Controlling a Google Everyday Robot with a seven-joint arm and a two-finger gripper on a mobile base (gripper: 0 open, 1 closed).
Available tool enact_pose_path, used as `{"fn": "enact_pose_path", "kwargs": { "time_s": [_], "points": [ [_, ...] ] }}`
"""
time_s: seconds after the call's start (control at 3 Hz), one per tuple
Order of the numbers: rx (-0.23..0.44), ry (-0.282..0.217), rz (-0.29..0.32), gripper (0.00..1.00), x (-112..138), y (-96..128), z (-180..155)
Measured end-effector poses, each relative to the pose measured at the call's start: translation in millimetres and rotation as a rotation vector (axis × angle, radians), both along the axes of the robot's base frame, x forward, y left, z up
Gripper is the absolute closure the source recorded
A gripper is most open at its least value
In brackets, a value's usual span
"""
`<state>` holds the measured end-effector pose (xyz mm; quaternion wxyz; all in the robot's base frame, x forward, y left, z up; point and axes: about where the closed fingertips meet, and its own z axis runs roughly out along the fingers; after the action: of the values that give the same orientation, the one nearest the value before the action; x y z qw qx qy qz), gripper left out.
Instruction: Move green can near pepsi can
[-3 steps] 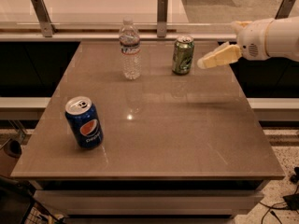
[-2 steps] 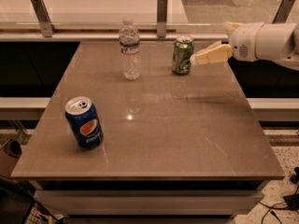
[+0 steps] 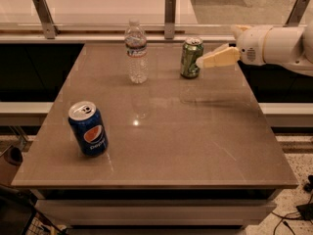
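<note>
Here, gripper (image 3: 201, 61) just beside green can (image 3: 190, 58) on brown table (image 3: 195, 136).

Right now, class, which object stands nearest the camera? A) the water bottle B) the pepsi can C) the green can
B: the pepsi can stands alone toward the table's near edge; the green can, with the claw beside it, and the water bottle stand far back.

The whole table (image 3: 195, 146) is taken in by the single camera (a high, fairly near view), set past the near edge and tilted down toward the far side; the gripper (image 3: 203, 61) is framed at upper right, just beside the green can (image 3: 190, 58).
</note>
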<state>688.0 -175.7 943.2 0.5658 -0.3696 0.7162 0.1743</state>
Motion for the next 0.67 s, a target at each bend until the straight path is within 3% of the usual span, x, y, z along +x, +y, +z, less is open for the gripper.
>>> {"fn": "enact_pose_path", "kwargs": {
  "time_s": [0.67],
  "points": [
    [0.13,-0.011,-0.01,0.0,30.5,14.3,-17.9]
  ]
}}
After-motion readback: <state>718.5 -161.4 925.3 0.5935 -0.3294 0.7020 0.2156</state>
